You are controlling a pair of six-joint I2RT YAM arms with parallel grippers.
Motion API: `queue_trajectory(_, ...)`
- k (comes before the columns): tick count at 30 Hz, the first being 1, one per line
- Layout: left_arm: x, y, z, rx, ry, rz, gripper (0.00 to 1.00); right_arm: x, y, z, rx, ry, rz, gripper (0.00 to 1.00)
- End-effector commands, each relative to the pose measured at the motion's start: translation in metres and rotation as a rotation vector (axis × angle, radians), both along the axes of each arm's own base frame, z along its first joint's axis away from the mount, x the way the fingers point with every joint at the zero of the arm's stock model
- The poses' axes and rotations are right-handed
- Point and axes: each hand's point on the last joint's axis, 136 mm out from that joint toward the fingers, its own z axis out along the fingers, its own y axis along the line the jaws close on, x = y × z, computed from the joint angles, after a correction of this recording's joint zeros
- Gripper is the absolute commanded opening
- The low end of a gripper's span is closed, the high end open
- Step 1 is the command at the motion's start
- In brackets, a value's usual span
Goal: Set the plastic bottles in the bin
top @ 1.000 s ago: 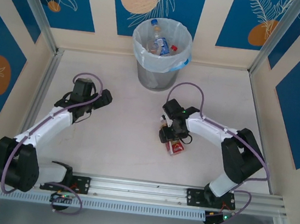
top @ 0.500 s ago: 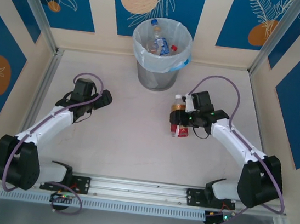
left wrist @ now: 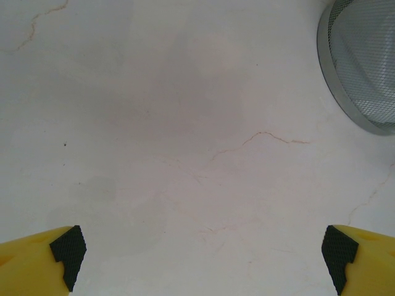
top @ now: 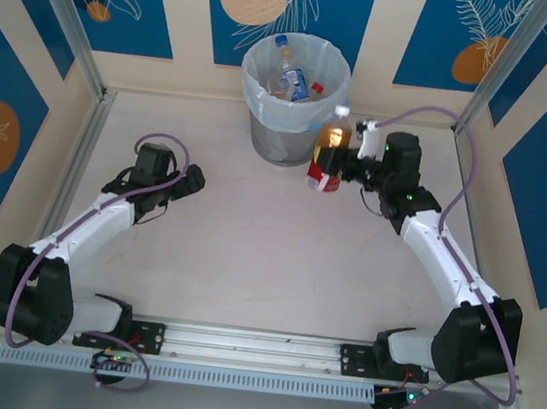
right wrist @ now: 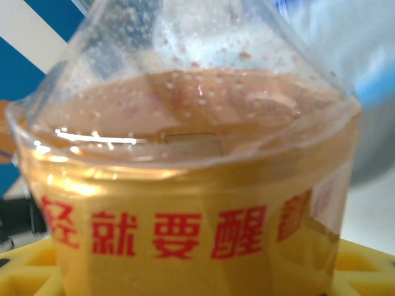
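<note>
One amber-filled bottle [top: 328, 156], nearly upright with its white cap on top, is gripped by the right claw [top: 347, 164] just beside the bin [top: 263, 57], whose mouth lies to its left and already contains other bottles [top: 292, 78], while the left claw [top: 194, 180] hangs open, well apart, over the worktop [top: 227, 249].

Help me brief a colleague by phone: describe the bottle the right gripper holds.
Find the mesh bin by the back wall. Just right of it, the right gripper holds a bottle aloft. It has a white cap and amber drink; the bottles in the bin show blue and red caps.
</note>
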Motion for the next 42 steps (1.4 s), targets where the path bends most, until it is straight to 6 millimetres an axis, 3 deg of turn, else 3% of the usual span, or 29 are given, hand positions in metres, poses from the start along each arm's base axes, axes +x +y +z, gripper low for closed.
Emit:
queue_trajectory(1, 0.004, 0.007, 0.015, 0.019, -0.028, 0.016, 1.0, 0.026, 0.003, 0.062, 0.062, -0.163, 0.012, 0.46)
queue_trajectory(7, -0.003, 0.012, 0.016, 0.032, -0.028, 0.027, 0.99, 0.076, 0.003, 0.11, 0.019, -0.292, -0.027, 0.47)
queue_trajectory(13, -0.004, 0.011, 0.019, 0.02, -0.033, 0.032, 0.99, 0.137, 0.004, 0.129, -0.001, -0.382, -0.067, 0.47)
queue_trajectory(16, -0.006, 0.012, 0.019, 0.016, -0.033, 0.035, 1.0, 0.169, 0.01, 0.123, -0.043, -0.391, -0.066, 0.47)
queue_trajectory(20, -0.01, 0.015, 0.022, 0.03, -0.037, 0.042, 0.99, 0.206, 0.011, 0.099, -0.154, -0.381, -0.116, 0.51)
queue_trajectory(23, -0.014, 0.019, 0.028, 0.039, -0.049, 0.047, 1.0, 0.221, 0.012, 0.086, -0.226, -0.353, -0.131, 0.66)
queue_trajectory(26, -0.015, 0.025, 0.04, 0.056, -0.092, 0.055, 0.99, 0.22, 0.013, 0.087, -0.287, -0.333, -0.137, 0.83)
queue_trajectory(30, -0.011, 0.04, 0.054, 0.139, -0.137, 0.075, 1.0, 0.199, 0.012, 0.115, -0.299, -0.368, -0.109, 1.0)
queue_trajectory(35, -0.001, 0.057, 0.058, 0.258, -0.174, 0.087, 0.99, 0.165, -0.006, 0.13, -0.296, -0.336, -0.137, 1.0)
queue_trajectory(39, 0.006, 0.091, 0.049, 0.447, -0.215, 0.156, 0.99, 0.131, -0.035, 0.103, -0.305, -0.303, -0.223, 1.0)
queue_trajectory(42, 0.011, 0.113, 0.037, 0.513, -0.222, 0.19, 0.99, 0.104, -0.067, 0.069, -0.302, -0.279, -0.321, 1.0)
